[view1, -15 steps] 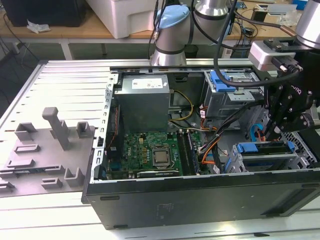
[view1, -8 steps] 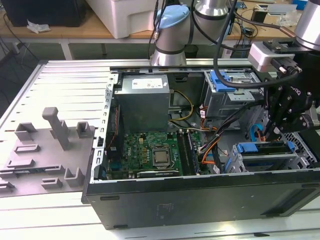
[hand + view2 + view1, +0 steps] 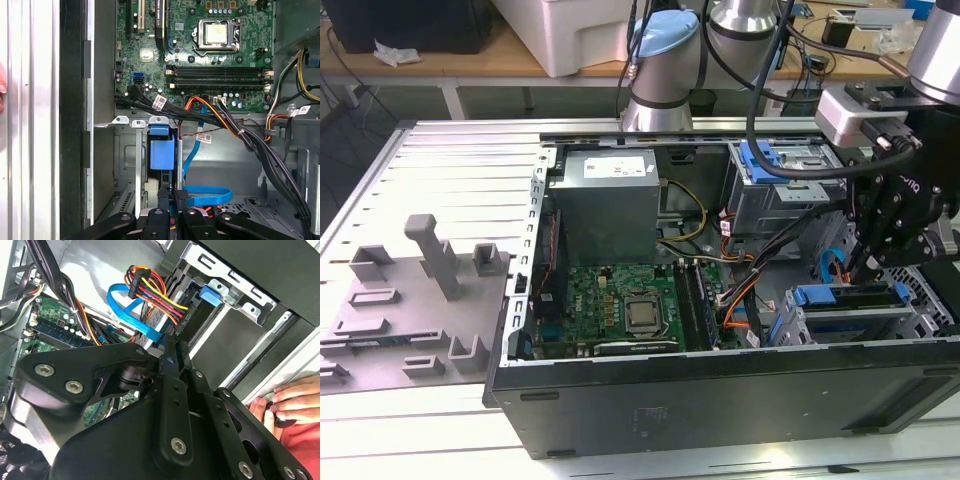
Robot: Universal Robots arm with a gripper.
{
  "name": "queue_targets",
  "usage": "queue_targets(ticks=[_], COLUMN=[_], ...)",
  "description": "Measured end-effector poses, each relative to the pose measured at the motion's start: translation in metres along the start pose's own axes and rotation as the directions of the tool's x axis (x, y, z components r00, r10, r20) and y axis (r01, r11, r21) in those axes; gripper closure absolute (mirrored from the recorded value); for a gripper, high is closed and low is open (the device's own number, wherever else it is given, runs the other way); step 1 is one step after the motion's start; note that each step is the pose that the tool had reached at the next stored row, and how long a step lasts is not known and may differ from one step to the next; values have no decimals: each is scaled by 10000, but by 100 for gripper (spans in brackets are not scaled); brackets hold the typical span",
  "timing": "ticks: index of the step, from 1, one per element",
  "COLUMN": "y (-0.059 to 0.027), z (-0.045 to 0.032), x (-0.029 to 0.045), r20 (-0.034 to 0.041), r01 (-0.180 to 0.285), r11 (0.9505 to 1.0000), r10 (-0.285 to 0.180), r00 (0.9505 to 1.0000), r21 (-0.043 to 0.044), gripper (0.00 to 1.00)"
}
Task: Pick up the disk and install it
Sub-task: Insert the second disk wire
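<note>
the gripper [image 3: 876, 262] hangs over the open computer case [image 3: 720, 400], fingers closed edge-on around the disk [image 3: 161, 155], whose blue bracket stands upright in the drive bay, apparently aligned for seating.

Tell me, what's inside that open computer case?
Inside the case: a green motherboard, a grey power supply, cables, and the blue-edged disk in its cage, the gripper above it. The disk's lower part is hidden.
</note>
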State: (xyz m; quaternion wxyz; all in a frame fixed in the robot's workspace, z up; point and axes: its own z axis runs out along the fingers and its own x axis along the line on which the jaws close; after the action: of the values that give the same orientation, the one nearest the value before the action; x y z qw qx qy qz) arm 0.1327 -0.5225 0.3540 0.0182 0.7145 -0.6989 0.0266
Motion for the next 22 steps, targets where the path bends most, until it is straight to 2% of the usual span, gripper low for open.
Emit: queue_targets(ticks=[22], y=[-5], z=[50], x=[-3], r20=[0], r01=[1], r11=[10000], r10=[-1], r00=[10000], r21=[0], gripper=[84])
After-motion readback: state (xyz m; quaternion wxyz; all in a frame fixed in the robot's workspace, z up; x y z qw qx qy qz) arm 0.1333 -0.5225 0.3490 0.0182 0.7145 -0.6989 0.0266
